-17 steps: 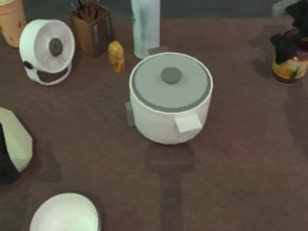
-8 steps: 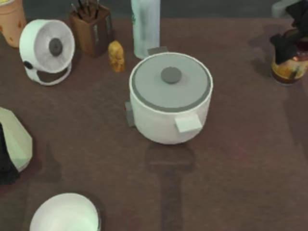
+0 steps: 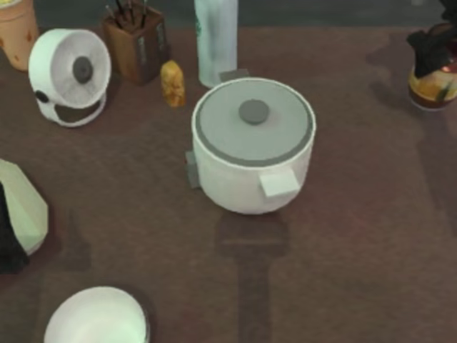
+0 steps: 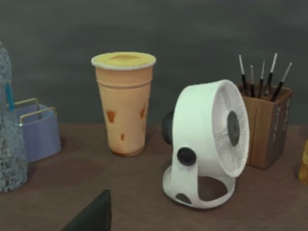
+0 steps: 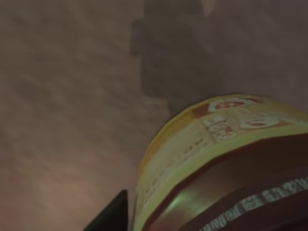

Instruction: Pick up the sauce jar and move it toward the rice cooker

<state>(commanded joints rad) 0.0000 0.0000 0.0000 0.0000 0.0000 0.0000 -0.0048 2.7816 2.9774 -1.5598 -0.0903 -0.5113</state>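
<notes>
A dark brown matte surface [image 3: 357, 236] fills the top view, with a grey wall behind it. The large white round rice cooker [image 3: 253, 146], grey flat lid and dark knob, stands near the middle. Far off at the right back edge, the small glass sauce jar [image 3: 431, 87] with its yellow-orange label sits under the right arm's black jaws [image 3: 433, 51], which appear clamped over its lid; it looks lifted, though I cannot be sure it is clear of the surface. The path to the cooker is long and open, so the risk I see is a swing ending too late and knocking the jar against the cooker's wall or its boxy side tab [image 3: 278, 184].

The left wrist view shows a white round fan [image 4: 208, 144], an orange cup [image 4: 124, 102] and a wooden brush holder [image 4: 267, 122]; the left arm is parked by the left edge, and whether its jaws are open I cannot tell.

The right wrist view has the jar's label and dark lid close against the camera, with one black finger [image 5: 111, 214] beside it. The grip is high on a smooth jar, so a quick move could let it tilt or slip.
</notes>
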